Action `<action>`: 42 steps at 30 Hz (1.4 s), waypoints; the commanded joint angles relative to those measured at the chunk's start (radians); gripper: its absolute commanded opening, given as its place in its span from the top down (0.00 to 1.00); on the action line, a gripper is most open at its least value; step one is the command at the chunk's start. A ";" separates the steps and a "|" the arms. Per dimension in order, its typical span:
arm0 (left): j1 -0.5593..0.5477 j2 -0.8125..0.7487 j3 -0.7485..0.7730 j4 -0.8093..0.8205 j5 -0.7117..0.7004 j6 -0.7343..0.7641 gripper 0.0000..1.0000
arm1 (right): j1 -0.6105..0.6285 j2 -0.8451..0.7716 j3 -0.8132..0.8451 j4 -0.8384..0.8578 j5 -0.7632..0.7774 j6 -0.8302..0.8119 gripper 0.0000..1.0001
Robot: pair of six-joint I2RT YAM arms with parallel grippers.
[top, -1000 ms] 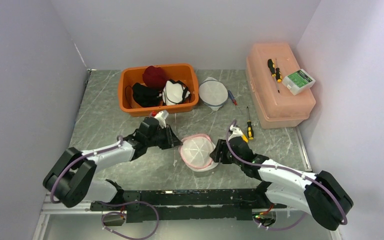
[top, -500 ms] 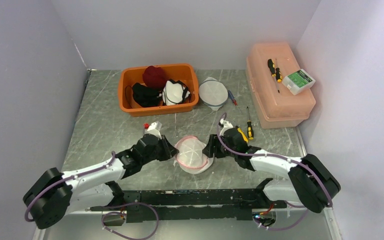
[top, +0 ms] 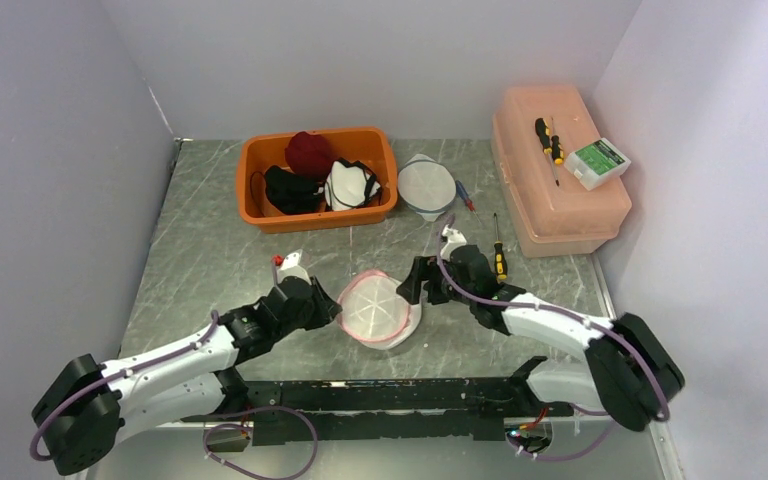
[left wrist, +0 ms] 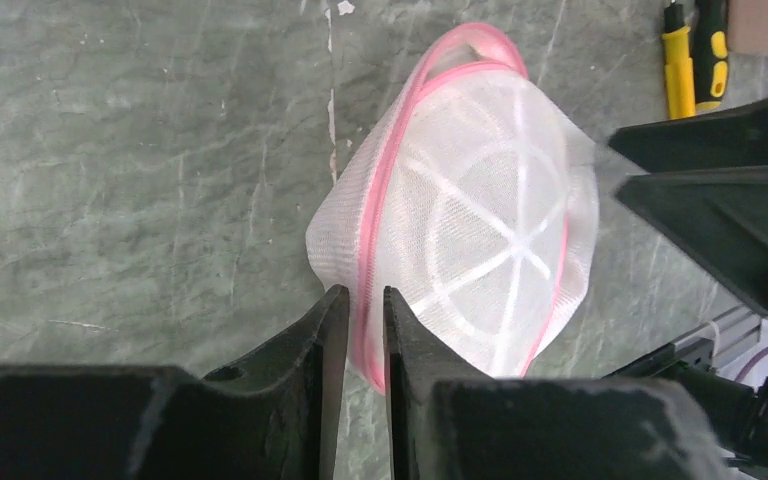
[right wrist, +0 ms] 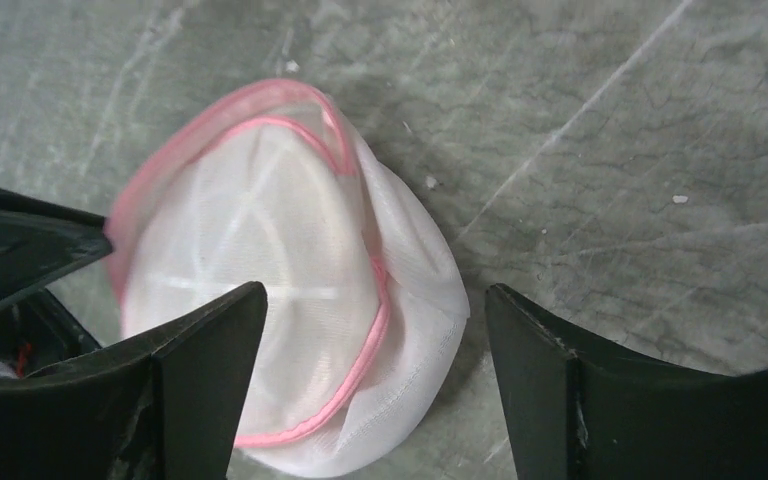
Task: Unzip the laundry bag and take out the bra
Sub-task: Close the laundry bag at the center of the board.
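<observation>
one laundry bag (top: pixel 375 310), contents blurred behind mesh. left gripper (left wrist: pixel 357 325) seemingly pinches its pink rim (left wrist: pixel 385 190); right gripper (right wrist: pixel 372 340) gapes wide.

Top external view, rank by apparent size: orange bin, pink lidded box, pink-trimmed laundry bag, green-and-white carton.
1. pink lidded box, though it stands taller and so nearer the camera; its lead over the bin is unsure
2. orange bin
3. pink-trimmed laundry bag
4. green-and-white carton, clearly smallest
</observation>
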 commanded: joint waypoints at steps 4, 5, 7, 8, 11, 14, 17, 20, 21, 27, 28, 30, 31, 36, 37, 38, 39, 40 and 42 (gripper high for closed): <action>-0.004 0.005 0.095 -0.076 -0.032 0.073 0.71 | 0.000 -0.287 0.030 -0.172 0.019 -0.032 0.15; -0.005 0.002 0.108 -0.099 -0.030 0.080 0.70 | 0.001 -0.313 0.034 -0.182 -0.011 -0.027 0.18; -0.005 -0.014 0.135 -0.154 -0.031 0.095 0.60 | 0.015 -0.338 0.056 -0.183 -0.083 -0.015 0.27; -0.004 -0.027 0.151 -0.189 -0.036 0.100 0.54 | 0.031 -0.336 0.070 -0.181 -0.107 -0.010 0.32; -0.005 -0.088 0.190 -0.274 -0.045 0.135 0.36 | 0.097 -0.302 0.115 -0.181 -0.123 0.001 0.44; -0.005 -0.137 0.209 -0.255 -0.009 0.200 0.36 | 0.128 -0.244 0.118 -0.121 -0.145 0.023 0.53; -0.004 -0.099 0.204 -0.104 0.122 0.249 0.51 | 0.138 -0.165 0.100 -0.028 -0.175 0.060 0.59; -0.002 0.049 0.193 0.074 0.318 0.250 0.67 | 0.140 -0.091 0.067 0.045 -0.158 0.081 0.62; -0.002 0.081 0.189 0.133 0.372 0.245 0.71 | 0.141 -0.077 0.052 0.067 -0.152 0.088 0.62; -0.003 0.335 0.160 0.369 0.487 0.193 0.81 | 0.140 -0.037 -0.024 0.123 -0.081 0.099 0.66; -0.002 0.358 0.153 0.391 0.488 0.188 0.82 | 0.139 -0.031 -0.031 0.121 -0.065 0.097 0.66; -0.004 0.392 0.146 0.418 0.485 0.181 0.82 | 0.139 -0.020 -0.052 0.122 -0.037 0.098 0.67; -0.004 0.405 0.145 0.424 0.483 0.181 0.82 | 0.139 -0.016 -0.061 0.127 -0.027 0.101 0.67; -0.003 0.448 0.135 0.442 0.473 0.182 0.82 | 0.135 0.014 -0.099 0.148 0.019 0.114 0.68; -0.003 0.458 0.135 0.445 0.470 0.183 0.82 | 0.135 0.021 -0.105 0.150 0.027 0.118 0.68; -0.003 0.468 0.135 0.449 0.470 0.183 0.82 | 0.133 0.026 -0.111 0.152 0.035 0.120 0.68; -0.004 0.477 0.133 0.453 0.469 0.181 0.82 | 0.132 0.032 -0.116 0.156 0.043 0.124 0.68; -0.004 0.488 0.131 0.459 0.470 0.179 0.82 | 0.132 0.036 -0.122 0.159 0.050 0.126 0.68; -0.004 0.508 0.128 0.468 0.469 0.180 0.82 | 0.130 0.044 -0.131 0.162 0.061 0.130 0.68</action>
